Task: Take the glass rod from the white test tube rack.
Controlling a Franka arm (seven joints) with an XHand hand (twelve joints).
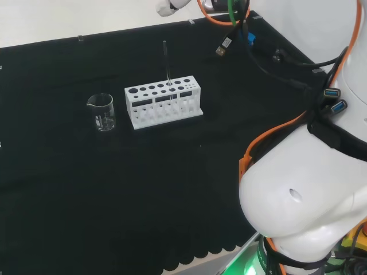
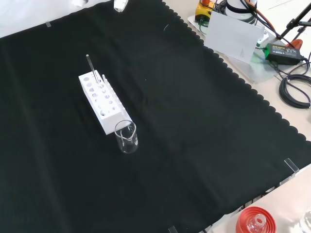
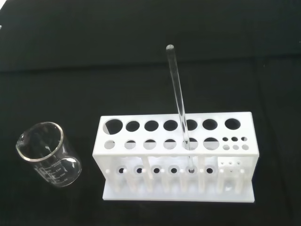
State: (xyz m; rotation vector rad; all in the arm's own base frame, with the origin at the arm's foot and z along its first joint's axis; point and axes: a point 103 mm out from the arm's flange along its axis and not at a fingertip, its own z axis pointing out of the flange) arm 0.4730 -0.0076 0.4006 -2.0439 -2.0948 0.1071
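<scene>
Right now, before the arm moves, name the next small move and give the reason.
Probably lower the hand toward the thin clear glass rod. The rod stands untouched in the white plastic test tube rack, leaning slightly, with the clear glass beaker standing apart beside the rack.

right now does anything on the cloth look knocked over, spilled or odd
Nothing stands out. The rack sits flat on the cloth with the rod standing in one of its holes, leaning only slightly. The beaker stands upright beside the rack, apart from it, and looks empty. No spill shows on the cloth.
</scene>
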